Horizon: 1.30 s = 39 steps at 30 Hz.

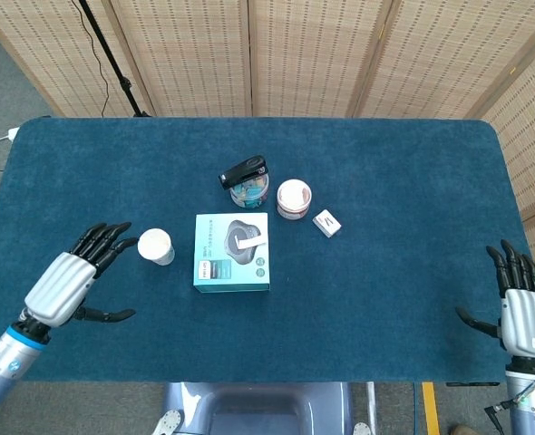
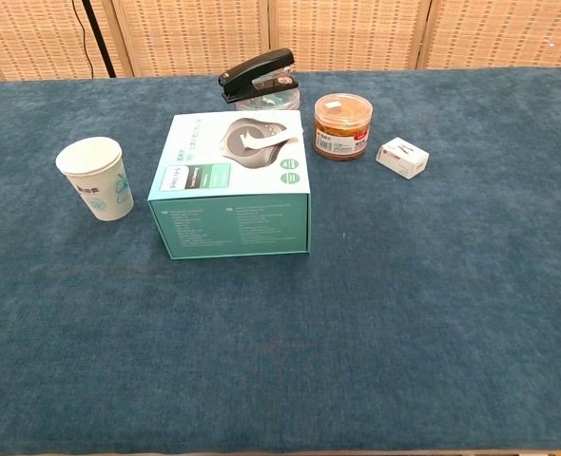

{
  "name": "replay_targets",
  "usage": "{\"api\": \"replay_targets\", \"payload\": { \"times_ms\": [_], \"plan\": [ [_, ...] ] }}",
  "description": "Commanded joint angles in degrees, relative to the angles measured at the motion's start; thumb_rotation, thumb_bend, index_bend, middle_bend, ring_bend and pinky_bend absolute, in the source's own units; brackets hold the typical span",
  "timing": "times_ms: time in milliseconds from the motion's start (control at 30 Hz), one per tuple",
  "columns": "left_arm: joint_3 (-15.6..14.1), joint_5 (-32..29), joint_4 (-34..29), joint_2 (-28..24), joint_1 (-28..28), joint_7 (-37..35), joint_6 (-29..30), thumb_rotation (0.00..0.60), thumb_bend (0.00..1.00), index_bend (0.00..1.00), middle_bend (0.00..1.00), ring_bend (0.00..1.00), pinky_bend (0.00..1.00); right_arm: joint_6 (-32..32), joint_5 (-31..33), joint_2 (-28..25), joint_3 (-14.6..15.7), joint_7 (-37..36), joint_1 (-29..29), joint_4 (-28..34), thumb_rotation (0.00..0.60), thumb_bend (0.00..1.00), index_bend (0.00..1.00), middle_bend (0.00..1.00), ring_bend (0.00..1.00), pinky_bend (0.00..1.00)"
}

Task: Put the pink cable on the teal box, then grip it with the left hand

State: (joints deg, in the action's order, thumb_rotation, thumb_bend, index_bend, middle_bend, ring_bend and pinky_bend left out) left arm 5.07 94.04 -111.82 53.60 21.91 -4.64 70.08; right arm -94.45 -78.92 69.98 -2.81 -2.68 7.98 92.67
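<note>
Teal box sits at the centre of the blue felt table, the pale pink cable lying on its lid. A paper cup stands at its 9 o'clock, a black stapler on a clear tub at 12, an orange-filled jar at 1 and a small white box at 2. At 8 o'clock the left hand hovers, fingers spread wide and empty; the right hand, at 4 o'clock, likewise holds nothing.
</note>
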Motion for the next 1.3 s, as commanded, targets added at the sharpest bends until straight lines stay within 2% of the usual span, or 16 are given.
{"api": "replay_targets", "payload": {
  "times_ms": [33, 300, 533, 700, 900, 1300],
  "plan": [
    [3.66, -6.71, -3.52, 2.68, 3.69, 7.9, -3.49, 0.276, 0.0, 0.28, 0.0, 0.0, 0.0, -0.87, -0.84, -0.57, -0.61, -1.03, -0.91, 0.22, 0.6, 0.0, 0.09, 0.0, 0.0, 0.0],
    [7.97, -21.48, -4.18, 11.2, 11.34, 23.32, -8.84, 0.262, 0.0, 0.35, 0.0, 0.0, 0.0, -1.03, -0.87, -1.94, -2.47, -4.13, -2.29, 0.12, 0.6, 0.0, 0.1, 0.0, 0.0, 0.0],
    [9.62, -31.66, -0.28, 21.02, 18.34, 34.34, -9.85, 0.24, 0.0, 0.38, 0.0, 0.0, 0.0, 1.0, -0.71, -2.04, -3.29, -4.35, -2.45, 0.28, 0.6, 0.0, 0.11, 0.0, 0.0, 0.0],
    [10.01, -36.49, 3.13, 26.5, 21.95, 38.59, -9.67, 0.236, 0.0, 0.38, 0.0, 0.0, 0.0, 1.76, -0.73, -2.09, -3.78, -4.62, -2.63, 0.4, 0.6, 0.0, 0.11, 0.0, 0.0, 0.0],
    [10.25, -38.86, 8.12, 31.52, 25.18, 39.44, -9.94, 0.234, 0.0, 0.38, 0.0, 0.0, 0.0, 1.7, -0.21, -2.97, -4.9, -5.45, -3.36, 0.76, 0.6, 0.0, 0.11, 0.0, 0.0, 0.0],
    [7.8, -39.64, 12.06, 35.27, 26.78, 42.0, -7.96, 0.233, 0.0, 0.38, 0.0, 0.0, 0.0, 2.78, -0.01, -4.04, -6.18, -7.69, -3.87, 0.96, 0.6, 0.0, 0.12, 0.0, 0.0, 0.0]
  ]
}}
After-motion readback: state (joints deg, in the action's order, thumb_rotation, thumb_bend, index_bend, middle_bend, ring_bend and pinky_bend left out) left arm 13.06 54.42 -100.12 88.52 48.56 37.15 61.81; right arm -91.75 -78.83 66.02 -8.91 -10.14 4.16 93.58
